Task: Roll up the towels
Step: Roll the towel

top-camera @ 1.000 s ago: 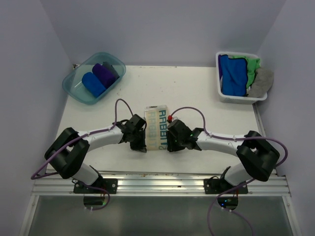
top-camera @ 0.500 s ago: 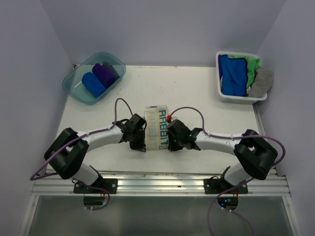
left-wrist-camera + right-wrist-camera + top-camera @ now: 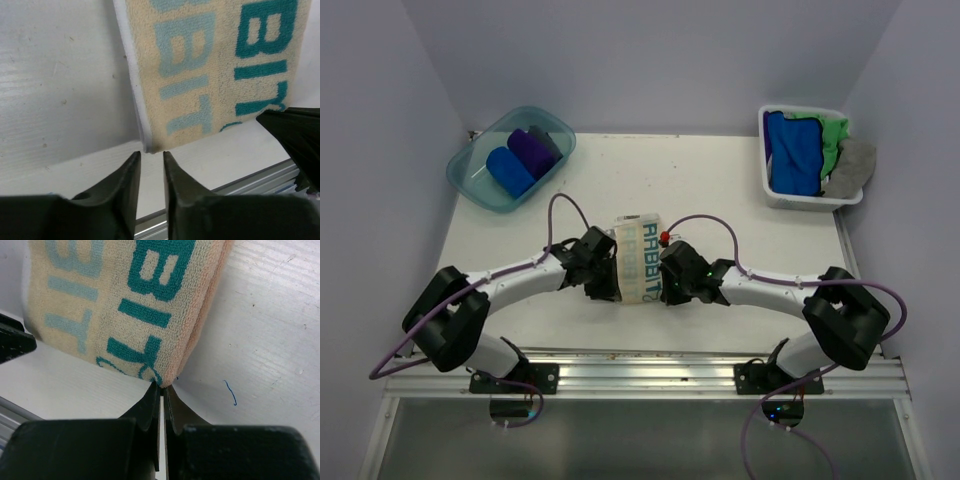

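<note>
Tabletop point(image 3: 720, 200) holds the cream towel point(image 3: 638, 262), right tool point(image 3: 162, 389) pinching its corner, left tool point(image 3: 151, 156) released just beside.

Beyond the left hand point(image 3: 610, 292) and the right hand point(image 3: 667, 292) a scuffed white surface point(image 3: 720, 190) runs to plain pale lilac walls point(image 3: 650, 60) closing it in ahead and on both sides, evenly lit, with a ribbed metal rail point(image 3: 640, 375) behind them

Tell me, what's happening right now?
Left jaws open at near corner. Right jaws pinching other corner. Cream towel flat, not rolled yet. Nothing in the way.
</note>
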